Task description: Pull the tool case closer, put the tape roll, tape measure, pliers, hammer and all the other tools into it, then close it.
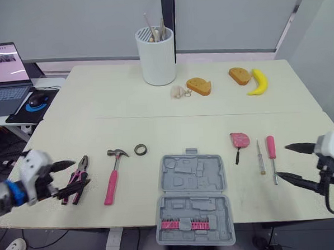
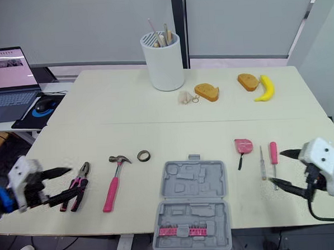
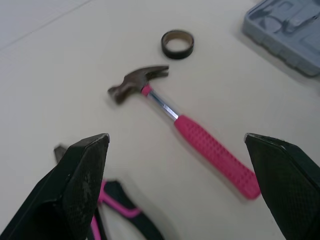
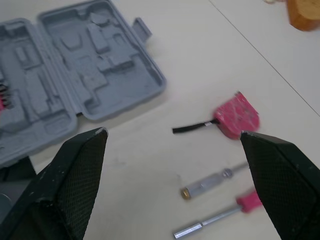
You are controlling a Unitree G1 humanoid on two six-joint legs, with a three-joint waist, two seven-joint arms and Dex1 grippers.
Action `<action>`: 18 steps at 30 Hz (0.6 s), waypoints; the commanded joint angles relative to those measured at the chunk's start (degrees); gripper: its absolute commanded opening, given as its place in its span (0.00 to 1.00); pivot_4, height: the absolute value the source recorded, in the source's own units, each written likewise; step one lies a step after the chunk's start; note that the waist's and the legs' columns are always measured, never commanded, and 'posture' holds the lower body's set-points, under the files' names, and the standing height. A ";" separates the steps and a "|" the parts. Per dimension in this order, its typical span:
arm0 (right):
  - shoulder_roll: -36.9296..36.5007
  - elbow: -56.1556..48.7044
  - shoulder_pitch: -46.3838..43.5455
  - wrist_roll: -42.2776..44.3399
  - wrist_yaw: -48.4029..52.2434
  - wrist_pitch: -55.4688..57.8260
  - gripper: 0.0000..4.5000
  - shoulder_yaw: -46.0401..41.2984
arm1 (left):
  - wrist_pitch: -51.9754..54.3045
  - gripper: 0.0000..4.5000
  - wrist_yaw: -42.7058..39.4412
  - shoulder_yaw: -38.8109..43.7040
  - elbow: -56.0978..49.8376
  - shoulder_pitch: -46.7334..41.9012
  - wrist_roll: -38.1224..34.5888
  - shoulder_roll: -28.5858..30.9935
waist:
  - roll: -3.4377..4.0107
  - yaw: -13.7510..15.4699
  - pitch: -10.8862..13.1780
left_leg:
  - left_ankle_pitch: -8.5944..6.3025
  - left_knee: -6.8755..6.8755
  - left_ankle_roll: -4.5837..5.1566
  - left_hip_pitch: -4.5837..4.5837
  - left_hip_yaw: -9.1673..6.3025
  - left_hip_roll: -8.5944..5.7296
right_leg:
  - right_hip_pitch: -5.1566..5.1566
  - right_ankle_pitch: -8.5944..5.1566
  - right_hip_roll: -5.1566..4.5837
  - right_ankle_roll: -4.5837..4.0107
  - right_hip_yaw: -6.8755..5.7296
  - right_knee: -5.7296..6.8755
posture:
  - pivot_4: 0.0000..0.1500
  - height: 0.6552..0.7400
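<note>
The grey tool case lies open at the table's front edge, a pink bit strip in its near half. Left of it lie the pink-handled hammer, the dark tape roll and the pink pliers. Right of the case are the pink tape measure and two screwdrivers. My left gripper is open, high over the pliers. My right gripper is open at the right edge, just right of the screwdrivers. The right wrist view shows the tape measure and the case.
A white utensil holder stands at the back centre, with a garlic bulb, two bread pieces and a banana to its right. A laptop and mouse sit on a side desk at the far left.
</note>
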 commanded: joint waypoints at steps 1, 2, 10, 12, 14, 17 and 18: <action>0.51 -6.15 -4.96 5.40 -3.49 4.07 1.00 4.49 | -1.41 1.00 -1.67 -5.92 0.81 -6.63 2.02 0.01 | -0.02 -0.23 0.01 | 0.00 -0.01 0.00 -0.01 0.00 0.00 | -0.01 0.01 0.02 0.01 0.00 0.00 | 1.00 1.00; 0.85 -7.11 -6.83 6.40 -4.52 5.05 1.00 6.28 | -1.61 1.00 -2.06 -7.77 1.66 -9.02 2.47 -0.69 | -0.02 -0.37 0.02 | 0.00 -0.01 0.00 -0.02 0.01 0.00 | -0.02 0.02 0.05 0.01 0.00 0.01 | 1.00 1.00; 2.68 -8.44 -18.03 9.51 -9.61 8.84 1.00 16.63 | -12.23 0.80 -8.90 -18.37 17.82 -22.99 7.87 -5.37 | -0.08 -0.66 0.05 | 0.00 -0.01 0.01 -0.06 -0.02 0.00 | -0.07 0.02 0.19 0.02 -0.03 0.07 | 1.00 1.00; 2.98 -8.54 -19.24 9.26 -10.35 8.82 1.00 18.32 | -16.70 0.65 -9.66 -20.16 23.47 -25.82 10.01 -6.44 | -0.10 -0.66 0.06 | 0.00 0.01 0.01 -0.06 -0.02 -0.01 | -0.06 0.02 0.20 0.02 -0.05 0.09 | 1.00 1.00; 3.50 -8.77 -20.11 9.47 -11.22 8.96 1.00 19.52 | -20.33 0.52 -9.61 -21.50 28.68 -28.50 11.92 -7.79 | -0.11 -0.66 0.06 | 0.00 0.03 0.01 -0.05 -0.03 -0.02 | -0.03 0.02 0.21 0.03 -0.06 0.10 | 1.00 1.00; 4.42 -9.31 -20.79 9.33 -12.58 9.11 1.00 21.43 | -24.69 0.52 -8.88 -23.33 36.37 -32.59 14.70 -10.33 | -0.16 -0.66 0.08 | 0.00 0.08 0.01 -0.06 -0.05 -0.03 | -0.03 0.05 0.22 0.08 -0.07 0.12 | 1.00 1.00; 4.60 -9.49 -20.82 9.03 -12.88 8.97 1.00 22.08 | -25.99 0.52 -8.43 -23.78 38.61 -33.78 15.59 -11.13 | -0.21 -0.67 0.10 | 0.01 0.09 0.01 -0.06 -0.05 -0.03 | -0.03 0.06 0.22 0.09 -0.08 0.13 | 1.00 1.00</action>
